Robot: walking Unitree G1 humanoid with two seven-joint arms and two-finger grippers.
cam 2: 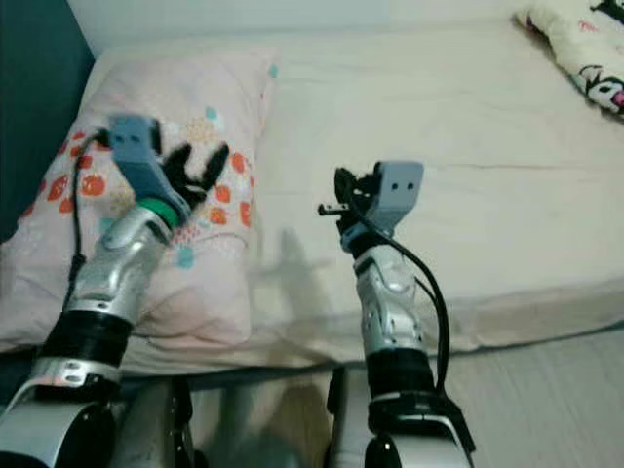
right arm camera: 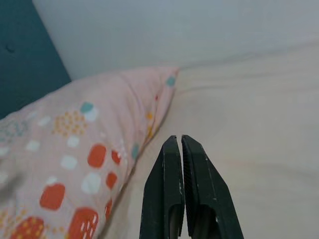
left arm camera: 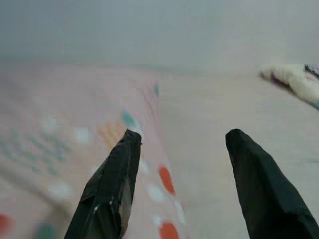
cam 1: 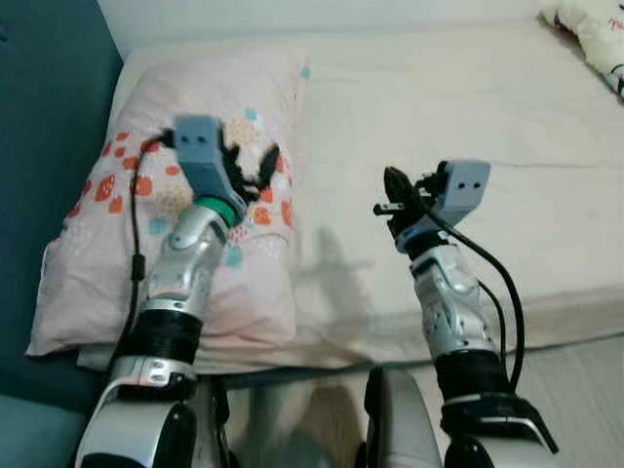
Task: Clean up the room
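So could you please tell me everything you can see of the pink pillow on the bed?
The pink pillow is soft, fabric-covered and rectangular, printed with orange-red, teal and white spots. It lies flat at the left end of the bed, beside the dark teal headboard, its near edge sagging over the mattress edge. The left gripper hovers open above it; whether it touches the pillow cannot be told. The right gripper, shut, is beside it over the sheet.

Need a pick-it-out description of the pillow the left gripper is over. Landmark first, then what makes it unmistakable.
Start from the cream bed: at its left end, against the dark teal headboard, lies the pink pillow. The open left gripper hovers over it. Unlike the white plush item at the bed's far right corner, it is pale pink, printed with orange-red and teal patches.
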